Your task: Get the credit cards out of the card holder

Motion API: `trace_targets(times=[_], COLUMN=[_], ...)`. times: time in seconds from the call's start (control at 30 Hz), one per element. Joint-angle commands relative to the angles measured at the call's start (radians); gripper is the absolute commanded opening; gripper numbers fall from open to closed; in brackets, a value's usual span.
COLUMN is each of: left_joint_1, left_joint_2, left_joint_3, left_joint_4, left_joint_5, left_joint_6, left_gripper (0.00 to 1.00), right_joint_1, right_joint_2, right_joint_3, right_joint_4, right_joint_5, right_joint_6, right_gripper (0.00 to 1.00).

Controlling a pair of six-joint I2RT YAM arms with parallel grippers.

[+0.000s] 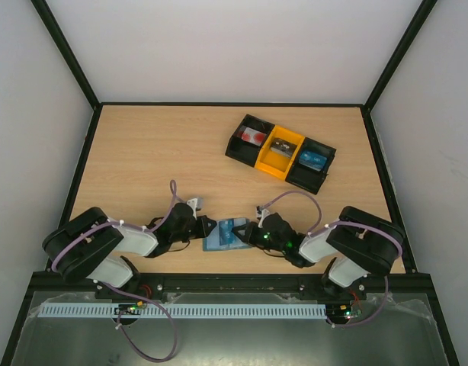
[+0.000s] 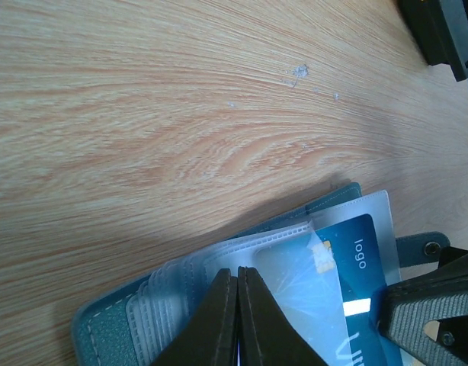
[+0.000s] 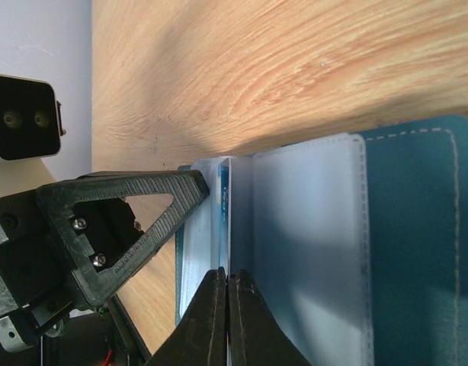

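The dusty-blue card holder [image 1: 225, 235] lies open on the table between my two grippers. Its clear pockets [image 2: 181, 267] fan out, and a bright blue credit card [image 2: 360, 263] printed "logo" sticks partway out of one. My left gripper [image 2: 238, 272] is shut on the edge of the clear pockets. My right gripper [image 3: 228, 274] is shut on the blue card's thin edge [image 3: 225, 200], beside the frosted pocket [image 3: 306, 244]. In the top view the left gripper [image 1: 207, 227] and right gripper [image 1: 249, 231] flank the holder. Each wrist view shows the other arm's fingers [image 2: 432, 316] [image 3: 123, 221].
A black-and-yellow three-bin tray [image 1: 295, 139] stands at the back right. It holds a white card with red marks [image 1: 254, 136], a dark card [image 1: 280, 149] and a blue card [image 1: 312, 159]. Black frame rails border the wooden table [image 1: 142, 152].
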Motion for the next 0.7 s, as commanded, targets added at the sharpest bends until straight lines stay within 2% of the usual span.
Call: trace_targets(times=[0.0, 0.27, 0.37, 0.5, 0.67], left_joint_1=[-0.004, -0.004, -0.005, -0.005, -0.005], left_joint_2=[0.050, -0.038, -0.091, -0.195, -0.344], left_joint_3=[-0.050, -0.019, 0.005, 0.044, 0.095], left_joint_4=[-0.235, -0.302, -0.338, -0.406, -0.471], left_joint_5=[-0.055, -0.041, -0.025, -0.009, 0.045], left_joint_6=[0.019, 0.017, 0.011, 0.009, 0.050], left_gripper=[0.03, 0.03, 0.08, 0.25, 0.59], right_joint_1=[-0.014, -0.015, -0.016, -0.015, -0.015], right_joint_2=[-0.052, -0.263, -0.335, -0.435, -0.540], right_joint_3=[-0.013, 0.007, 0.021, 0.030, 0.043], right_joint_4=[-0.056, -0.341, -0.433, -0.532, -0.587], right_joint_5=[0.042, 0.136, 0.141, 0.158, 0.122], right_joint_6=[-0.029, -0.129, -0.171, -0.202, -0.229], right_gripper=[0.02, 0.02, 0.02, 0.02, 0.02])
